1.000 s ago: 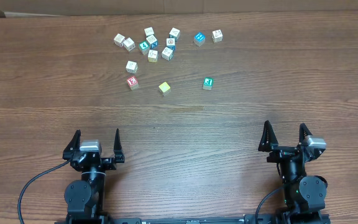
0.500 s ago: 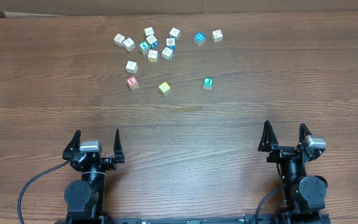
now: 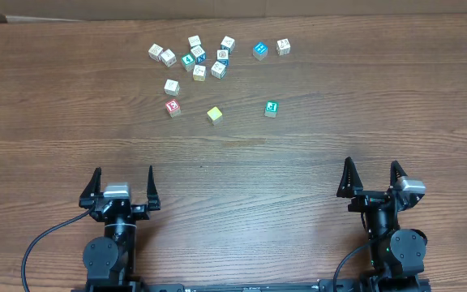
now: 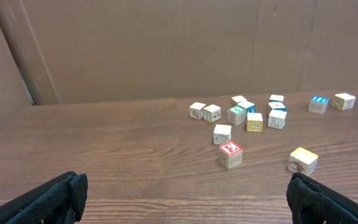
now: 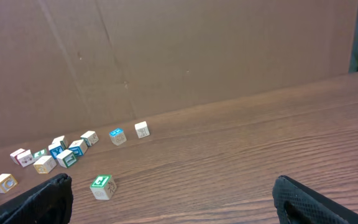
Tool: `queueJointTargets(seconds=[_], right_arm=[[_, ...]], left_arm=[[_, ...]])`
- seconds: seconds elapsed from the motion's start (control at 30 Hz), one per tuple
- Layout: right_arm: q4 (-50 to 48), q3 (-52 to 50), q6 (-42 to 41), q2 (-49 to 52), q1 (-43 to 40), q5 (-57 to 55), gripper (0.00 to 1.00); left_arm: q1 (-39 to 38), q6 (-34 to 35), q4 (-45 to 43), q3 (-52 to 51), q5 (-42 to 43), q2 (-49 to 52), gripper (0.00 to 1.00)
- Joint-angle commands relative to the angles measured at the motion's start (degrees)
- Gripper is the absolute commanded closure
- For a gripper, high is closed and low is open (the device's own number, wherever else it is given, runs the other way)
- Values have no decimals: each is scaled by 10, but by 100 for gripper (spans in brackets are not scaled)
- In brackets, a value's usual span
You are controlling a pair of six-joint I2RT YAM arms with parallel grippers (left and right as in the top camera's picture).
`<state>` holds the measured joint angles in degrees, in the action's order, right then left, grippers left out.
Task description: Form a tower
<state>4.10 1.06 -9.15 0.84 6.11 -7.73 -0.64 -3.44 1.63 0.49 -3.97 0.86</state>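
A brown wood-grain desk (image 3: 314,154) backed by a cardboard wall carries all the parts. No tower stands yet: the letter cubes lie scattered singly toward 12 o'clock. The yellow cube (image 3: 214,114) sits between the red cube (image 3: 173,107) at its 9 o'clock and the green-faced cube (image 3: 272,109) at its 3 o'clock; the teal-faced cube (image 3: 188,60) is in the far cluster. The left claw (image 3: 123,188) and the right claw (image 3: 372,178) rest at 6 o'clock, both spread wide and empty. Select an isolated cube first, approach from above, and close squarely on opposite faces.
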Motion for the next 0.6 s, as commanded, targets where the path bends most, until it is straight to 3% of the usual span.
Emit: queueJointTargets(seconds=[0.0, 0.4, 0.57], right_arm=[[-2, -6, 3, -7, 3, 1, 0], [-2, -6, 3, -7, 3, 0, 0], [-2, -6, 3, -7, 3, 0, 0]], left_arm=[[3, -17, -1, -2, -11, -6, 0], [3, -17, 20, -2, -6, -6, 1], [3, -17, -15, -2, -4, -6, 1]])
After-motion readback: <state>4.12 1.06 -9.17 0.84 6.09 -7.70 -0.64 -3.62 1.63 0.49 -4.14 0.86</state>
